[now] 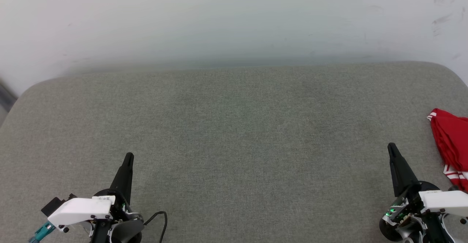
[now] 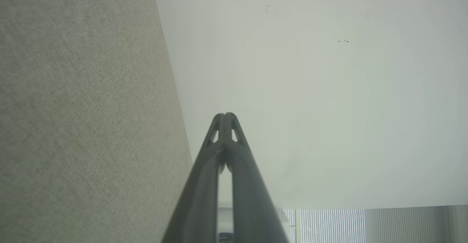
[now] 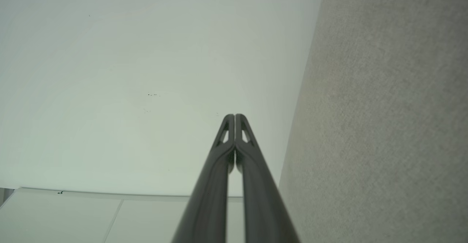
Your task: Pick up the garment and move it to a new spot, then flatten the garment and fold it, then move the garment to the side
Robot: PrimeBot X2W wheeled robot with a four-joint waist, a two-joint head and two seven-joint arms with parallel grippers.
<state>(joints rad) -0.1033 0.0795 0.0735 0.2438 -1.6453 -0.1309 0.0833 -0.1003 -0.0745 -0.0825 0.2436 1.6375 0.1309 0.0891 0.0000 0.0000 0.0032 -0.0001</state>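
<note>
The garment (image 1: 452, 145), red with red-and-white striped trim, lies folded at the far right edge of the head view on the grey cushioned surface (image 1: 234, 133); most of it is cut off by the frame. My right gripper (image 1: 392, 148) sits at the lower right, just left of the garment and apart from it, shut and holding nothing. At the lower left my left gripper (image 1: 129, 156) is shut and holds nothing. In the wrist views the left gripper (image 2: 225, 115) and the right gripper (image 3: 234, 115) each show both fingers pressed together, pointing toward the pale wall.
The grey cushion's back edge (image 1: 234, 67) meets a pale wall (image 1: 234, 19) with dark scuffs at the upper right. A black cable (image 1: 161, 219) loops by the left wrist. A slatted panel (image 2: 329, 224) shows in the left wrist view.
</note>
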